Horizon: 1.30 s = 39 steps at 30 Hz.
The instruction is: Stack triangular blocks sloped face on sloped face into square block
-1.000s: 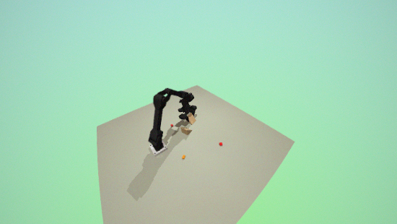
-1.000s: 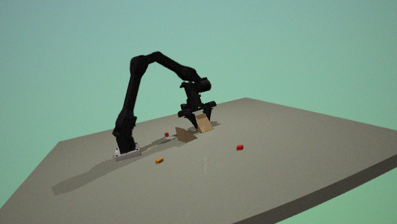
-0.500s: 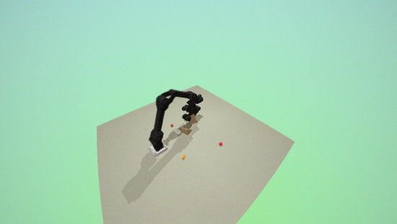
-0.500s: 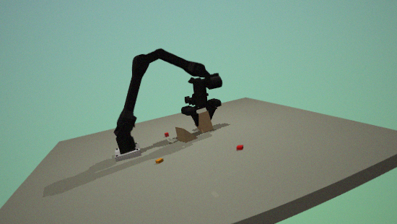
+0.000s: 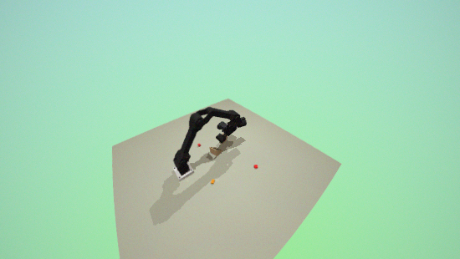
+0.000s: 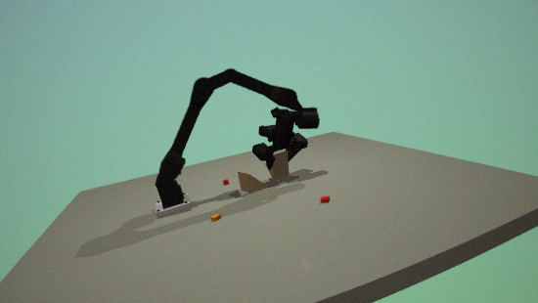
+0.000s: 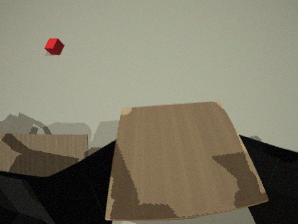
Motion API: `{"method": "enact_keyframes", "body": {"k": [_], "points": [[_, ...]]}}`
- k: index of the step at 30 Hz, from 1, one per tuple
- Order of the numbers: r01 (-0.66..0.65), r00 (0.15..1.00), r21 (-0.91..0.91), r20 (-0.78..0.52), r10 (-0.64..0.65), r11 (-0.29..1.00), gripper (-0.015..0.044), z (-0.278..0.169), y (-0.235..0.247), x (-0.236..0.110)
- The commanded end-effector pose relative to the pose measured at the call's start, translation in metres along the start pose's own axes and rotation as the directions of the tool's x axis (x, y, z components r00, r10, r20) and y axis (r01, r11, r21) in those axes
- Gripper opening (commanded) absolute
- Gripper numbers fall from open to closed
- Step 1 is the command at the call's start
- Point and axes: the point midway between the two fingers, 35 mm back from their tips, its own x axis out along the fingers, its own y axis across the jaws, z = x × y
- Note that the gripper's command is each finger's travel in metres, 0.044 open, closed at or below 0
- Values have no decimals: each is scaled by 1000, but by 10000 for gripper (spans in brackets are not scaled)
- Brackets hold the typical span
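My gripper (image 5: 225,138) (image 6: 279,163) points down and is shut on a wooden triangular block (image 6: 280,165) (image 7: 182,155), with a finger at each side of it. The held block's lower end is close to the table; I cannot tell whether it touches. The other wooden triangular block (image 5: 215,151) (image 6: 249,183) (image 7: 55,146) stands on the table beside it, towards the arm's base. It shows at the left edge in the wrist view, partly cut off and partly behind the finger. The two blocks are apart. The held block's sloped face cannot be made out surely.
One red cube (image 5: 199,144) (image 6: 225,182) lies behind the standing block. Another red cube (image 5: 256,166) (image 6: 325,199) lies on the table's right part. A small orange block (image 5: 212,181) (image 6: 216,217) lies in front of the arm's white base (image 5: 186,175) (image 6: 172,210). A red cube (image 7: 54,46) shows in the wrist view.
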Motion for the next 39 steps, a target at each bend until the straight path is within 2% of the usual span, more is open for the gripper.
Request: {"method": "enact_keyframes", "body": {"k": [1,11,12,28,39], "points": [[8,993,-2,120,-8,1000,0,-7,-1,-5],[7,936,-1,353,-6,1000,0,-24,-1,-9],[-3,963,-1,268,3,1000,26,-18,1,-7],[-3,963,-1,268,3,1000,440,-18,1,-7],[-3,963,-1,268,3,1000,440,-18,1,-7]]}}
